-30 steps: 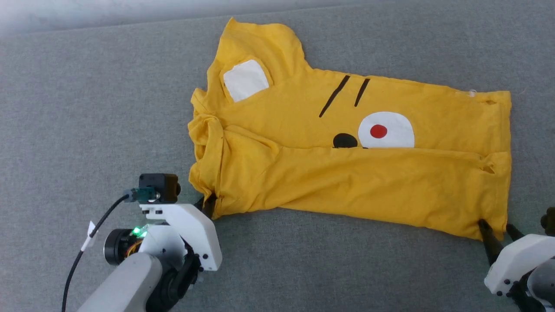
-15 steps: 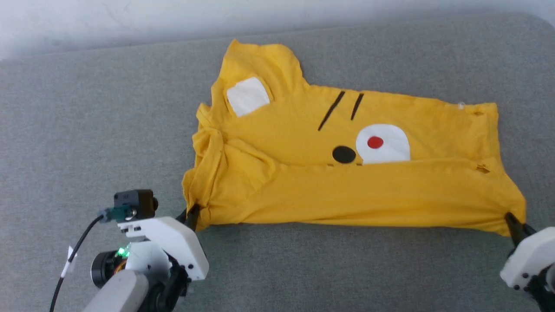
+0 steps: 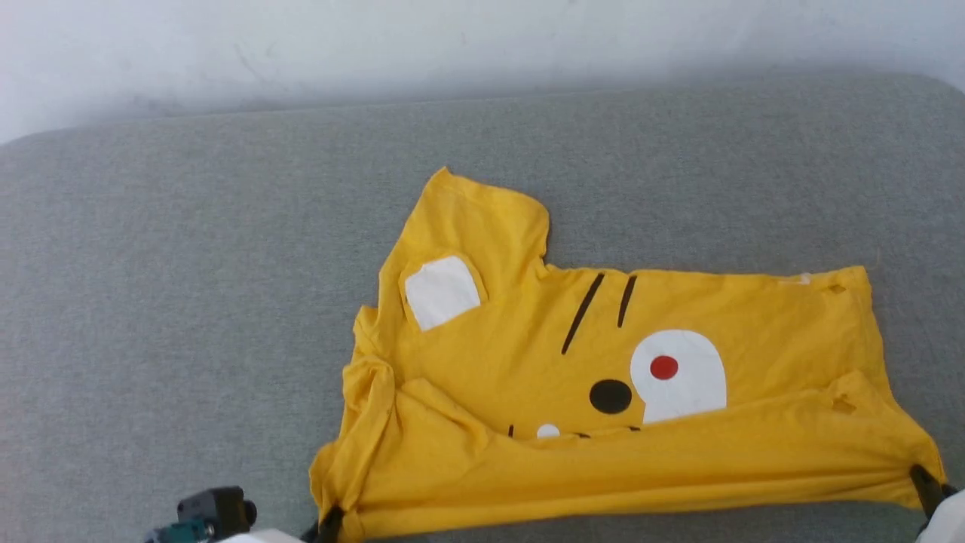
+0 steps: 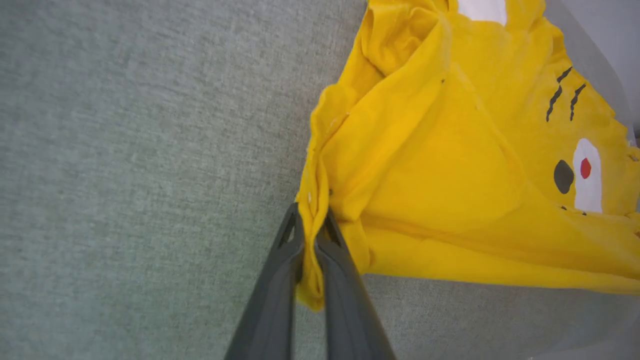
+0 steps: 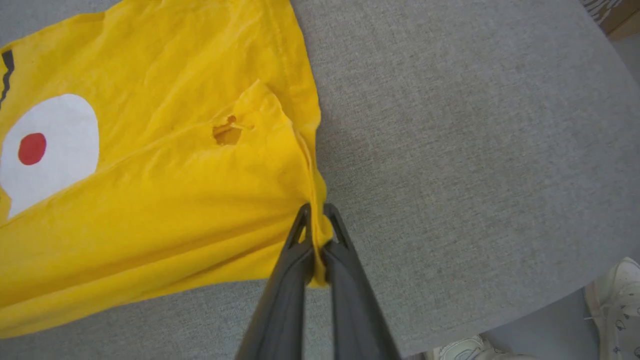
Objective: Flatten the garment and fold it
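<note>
head view has the yellow shirt (image 3: 603, 392) lying partly folded over itself on the grey tabletop (image 3: 188, 302), face print up. the left hand (image 4: 310, 216) pinches its bunched near left corner, and the right hand (image 5: 316, 210) pinches the near right corner.

I'm looking at a grey woven fabric surface (image 3: 151, 302) stretching back toward a plain white wall (image 3: 377, 45), a white shoe (image 5: 614, 295) standing beside it.

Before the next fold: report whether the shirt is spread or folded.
Partly folded: the garment has a near flap lying over its lower print; sleeve end bunched.
</note>
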### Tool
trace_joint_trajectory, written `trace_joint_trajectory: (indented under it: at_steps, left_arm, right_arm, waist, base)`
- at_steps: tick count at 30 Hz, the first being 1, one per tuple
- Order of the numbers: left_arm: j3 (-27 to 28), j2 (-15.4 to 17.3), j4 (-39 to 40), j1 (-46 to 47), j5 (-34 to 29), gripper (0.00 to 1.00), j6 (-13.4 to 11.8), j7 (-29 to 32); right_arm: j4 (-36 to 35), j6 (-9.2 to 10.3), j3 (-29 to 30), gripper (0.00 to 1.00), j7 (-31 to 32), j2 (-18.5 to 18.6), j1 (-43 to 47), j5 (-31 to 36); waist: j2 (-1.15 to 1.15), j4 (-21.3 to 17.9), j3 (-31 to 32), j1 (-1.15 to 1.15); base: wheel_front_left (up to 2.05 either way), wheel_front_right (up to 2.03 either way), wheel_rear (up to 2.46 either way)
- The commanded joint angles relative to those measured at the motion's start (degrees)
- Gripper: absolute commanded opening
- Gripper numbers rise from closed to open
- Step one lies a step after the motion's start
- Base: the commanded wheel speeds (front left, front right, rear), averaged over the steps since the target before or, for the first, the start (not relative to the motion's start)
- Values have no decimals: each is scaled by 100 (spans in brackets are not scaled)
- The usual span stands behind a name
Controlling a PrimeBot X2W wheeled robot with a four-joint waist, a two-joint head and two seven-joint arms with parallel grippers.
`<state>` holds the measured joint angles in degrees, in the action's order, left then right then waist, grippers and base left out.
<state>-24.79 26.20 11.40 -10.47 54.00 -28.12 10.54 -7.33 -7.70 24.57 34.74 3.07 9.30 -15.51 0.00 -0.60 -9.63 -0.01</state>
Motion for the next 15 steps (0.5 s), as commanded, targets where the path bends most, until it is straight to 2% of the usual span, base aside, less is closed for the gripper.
trace_joint_trajectory:
  at_steps: [1, 6, 7, 8, 9, 10, 15]
  left_arm:
    - [94, 45, -54, -61, -1, 0, -96, -62]
    - [-57, -147, -278, -102, 90, 0, 24, -59]
    - [-73, -176, -345, -76, 93, 0, 48, -70]
    - [-80, -209, -399, -41, 90, 20, 72, -98]
    - [-78, -238, -449, -5, 84, 92, 92, -132]
    - [-84, -255, -495, 24, 79, 100, 106, -147]
    - [23, -247, -521, 101, 48, 100, 116, -284]
  right_arm:
    - [-42, 21, 119, 0, -10, 45, 43, 59]
    - [70, 21, 109, 0, 7, 7, 131, 94]
    - [93, 21, 101, 3, 4, 3, 132, 110]
    - [106, 21, 94, 31, -19, 0, 123, 124]
    - [112, 21, 86, 87, -60, -2, 111, 142]
    - [129, 21, 81, 100, -77, -5, 103, 155]
    - [51, 21, 24, 100, -121, -11, 4, 87]
  waist:
    - [0, 48, 30, 1]
    - [0, 147, 127, 1]
    - [0, 156, 145, 1]
    - [0, 165, 162, 1]
    - [0, 173, 184, 1]
    - [0, 174, 204, 1]
    - [0, 120, 242, 1]
  base:
    - [0, 0, 0]
    - [0, 0, 0]
    - [0, 0, 0]
    - [0, 0, 0]
    - [0, 0, 0]
    - [0, 0, 0]
    - [0, 0, 0]
